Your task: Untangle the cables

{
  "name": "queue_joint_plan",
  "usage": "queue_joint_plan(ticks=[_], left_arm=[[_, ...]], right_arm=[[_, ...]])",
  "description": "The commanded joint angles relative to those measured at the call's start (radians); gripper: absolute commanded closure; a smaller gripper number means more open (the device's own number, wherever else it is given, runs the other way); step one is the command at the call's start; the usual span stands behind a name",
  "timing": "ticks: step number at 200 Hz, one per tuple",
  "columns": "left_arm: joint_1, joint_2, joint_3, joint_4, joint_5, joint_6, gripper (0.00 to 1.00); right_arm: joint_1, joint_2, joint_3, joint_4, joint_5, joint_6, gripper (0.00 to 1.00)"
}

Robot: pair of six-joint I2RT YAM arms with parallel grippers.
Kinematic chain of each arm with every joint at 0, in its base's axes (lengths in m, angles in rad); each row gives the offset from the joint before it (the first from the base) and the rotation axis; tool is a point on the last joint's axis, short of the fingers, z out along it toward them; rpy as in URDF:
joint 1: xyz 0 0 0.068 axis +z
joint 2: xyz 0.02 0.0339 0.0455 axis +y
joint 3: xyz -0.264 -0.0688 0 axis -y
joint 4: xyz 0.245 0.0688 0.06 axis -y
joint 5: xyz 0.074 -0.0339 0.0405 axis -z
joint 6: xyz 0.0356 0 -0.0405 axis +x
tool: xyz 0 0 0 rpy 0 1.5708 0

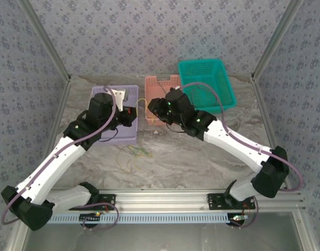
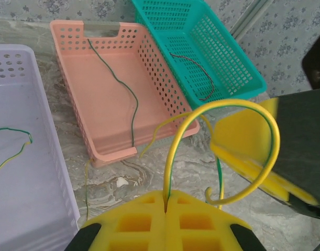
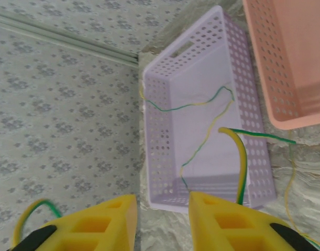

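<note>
Marbled worktop (image 1: 201, 162) carried three baskets along its far edge: lilac basket (image 1: 123, 140) left, pink basket (image 1: 153, 81) middle, teal basket (image 1: 201, 64) right. Loose yellow-green cables (image 1: 136, 152) lay just in front of the lilac one.

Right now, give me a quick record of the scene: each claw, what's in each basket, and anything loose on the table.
left claw: shut on a looped yellow wire
right claw: open
purple basket: yellow-green wire inside
pink basket: one dark green wire
teal basket: one dark wire
table: thin loose wires in front of the baskets
</note>
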Motion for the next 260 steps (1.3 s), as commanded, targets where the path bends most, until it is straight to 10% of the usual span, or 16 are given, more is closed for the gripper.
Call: queue_joint_plan(ticks=[1, 106, 151, 183, 260], left_arm=[[-0.009, -0.024, 0.005, 0.036, -0.032, -0.006, 1.00], [-0.017, -0.001, 0.017, 0.031, -0.034, -0.004, 1.00], [-0.021, -0.010, 0.016, 0.027, -0.035, -0.007, 1.00], [-0.021, -0.007, 0.011, 0.021, -0.037, -0.003, 1.00], [0.137, 0.243, 0.138, -0.070, 0.031, -0.050, 1.00]], right_arm=[[-0.002, 0.010, 0.031, -0.076, 0.032, -0.001, 0.68], [-0.004, -0.028, -0.003, -0.105, 0.113, -0.053, 0.51], [-0.033, 0.062, 0.028, -0.073, 0.053, -0.044, 0.64], [-0.026, 0.056, 0.013, -0.036, 0.101, -0.082, 1.00], [0.083, -0.128, -0.114, 0.189, 0.113, -0.326, 1.00]])
